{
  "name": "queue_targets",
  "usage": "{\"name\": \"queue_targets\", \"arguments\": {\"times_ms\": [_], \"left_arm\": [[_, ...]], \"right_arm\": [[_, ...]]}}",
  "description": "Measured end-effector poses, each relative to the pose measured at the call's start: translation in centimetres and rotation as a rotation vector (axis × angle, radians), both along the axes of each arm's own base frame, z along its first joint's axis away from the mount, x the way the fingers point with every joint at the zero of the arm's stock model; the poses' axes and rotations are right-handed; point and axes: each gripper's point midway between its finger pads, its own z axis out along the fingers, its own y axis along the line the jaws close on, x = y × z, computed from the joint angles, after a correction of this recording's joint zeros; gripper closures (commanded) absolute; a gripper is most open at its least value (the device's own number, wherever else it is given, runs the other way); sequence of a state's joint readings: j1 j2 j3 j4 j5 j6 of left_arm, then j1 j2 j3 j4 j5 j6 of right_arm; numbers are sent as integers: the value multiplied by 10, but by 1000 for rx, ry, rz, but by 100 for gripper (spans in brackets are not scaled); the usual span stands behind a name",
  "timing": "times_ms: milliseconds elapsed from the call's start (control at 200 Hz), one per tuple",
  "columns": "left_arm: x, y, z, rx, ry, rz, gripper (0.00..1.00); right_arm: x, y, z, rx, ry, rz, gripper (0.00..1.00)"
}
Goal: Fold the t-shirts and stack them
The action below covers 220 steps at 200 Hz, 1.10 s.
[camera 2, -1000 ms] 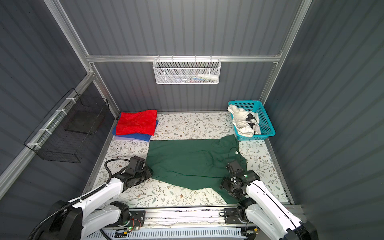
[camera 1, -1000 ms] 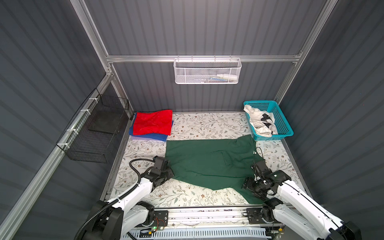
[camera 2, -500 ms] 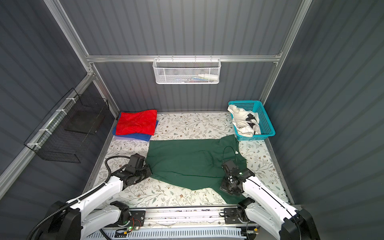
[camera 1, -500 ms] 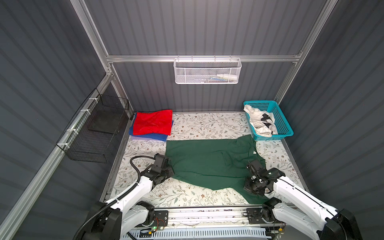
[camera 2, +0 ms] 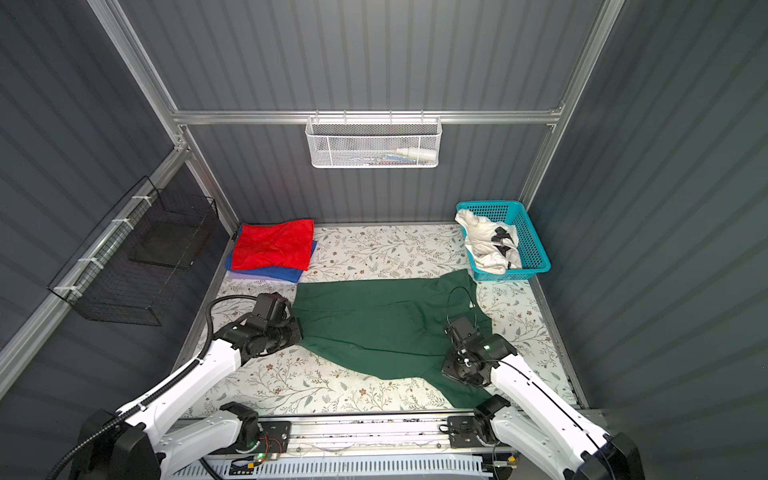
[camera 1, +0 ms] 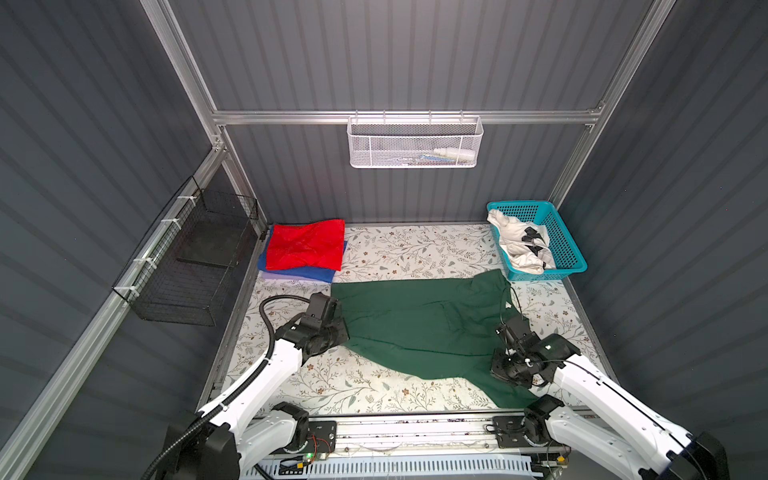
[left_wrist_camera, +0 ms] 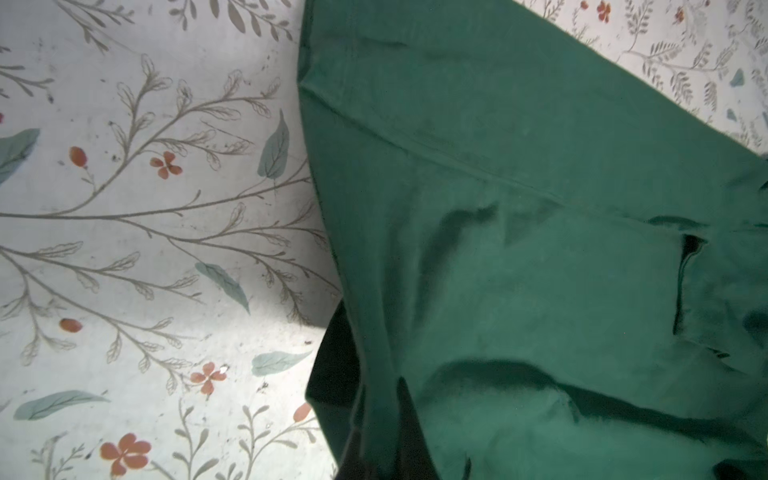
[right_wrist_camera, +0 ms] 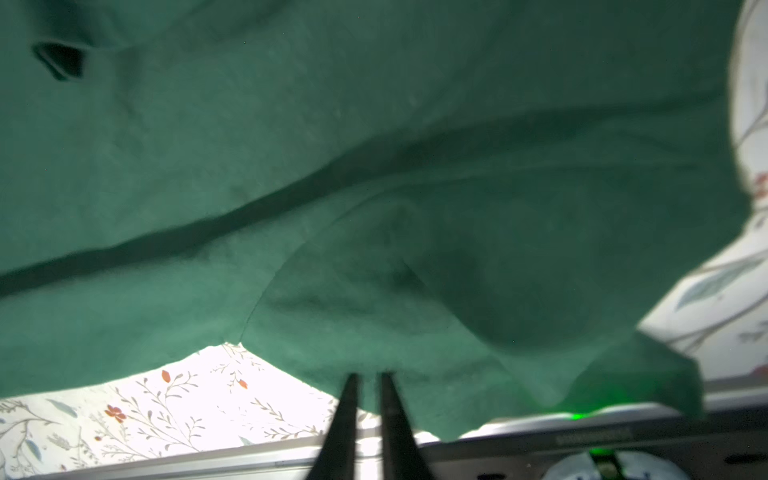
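**Item 1.** Green t-shirt (camera 1: 415,328): large and dark, spread mostly flat across the middle of the table (camera 1: 399,253). One corner reaches back to just beside the turquoise basket. A lobe runs toward the front right corner. A few creases and one long fold cross it.

**Item 2.** Red t-shirt (camera 1: 305,245): folded, at the back left corner of the table, lying on top of item 3.

**Item 3.** Blue t-shirt (camera 1: 311,274): folded, under the red one, its edges showing along the front and right sides.

**Item 4.** White t-shirt (camera 1: 517,245): black marks, crumpled, inside the turquoise basket (camera 1: 544,275) at the back right corner. Part of it hangs over the rim.

**Item 5.** Left gripper (left_wrist_camera: 376,415): at the left edge of the green t-shirt. The fingers (left_wrist_camera: 332,395) are pressed together with a strip of the green cloth caught between them.

**Item 6.** Right gripper (right_wrist_camera: 368,376): over the front right lobe of the green t-shirt. The fingers (right_wrist_camera: 349,415) stand nearly together with a thin slit between them, tips at the cloth's hem. It cannot be told whether they pinch it.

**Item 7.** White mesh basket (camera 1: 415,145): hung on the back wall rail, small articles inside.

**Item 8.** Black wire basket (camera 1: 195,266): hung on the left wall.
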<state>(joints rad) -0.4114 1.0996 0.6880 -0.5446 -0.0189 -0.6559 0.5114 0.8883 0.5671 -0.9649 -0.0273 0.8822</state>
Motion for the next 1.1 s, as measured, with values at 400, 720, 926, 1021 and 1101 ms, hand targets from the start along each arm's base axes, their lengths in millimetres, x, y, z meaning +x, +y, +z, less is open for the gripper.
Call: {"name": "queue_targets", "arguments": {"times_ms": [400,720,926,1021,1101], "left_arm": [[33,-15,-9,68,93,-75,100],[70,0,-14,14,92,10,100],[98,0,0,-28,30,38,100],[105,-3,1,-40,21,33,100],[104,-3,-4,-41,35,31,100]], "right_arm": [[-11,7,-15,-48,75,82,50],[-15,23,-31,-74,132,182,59],[-17,30,-44,-86,183,213,85],[-14,36,-44,-79,185,237,95],[-13,38,-43,-77,188,249,100]]}}
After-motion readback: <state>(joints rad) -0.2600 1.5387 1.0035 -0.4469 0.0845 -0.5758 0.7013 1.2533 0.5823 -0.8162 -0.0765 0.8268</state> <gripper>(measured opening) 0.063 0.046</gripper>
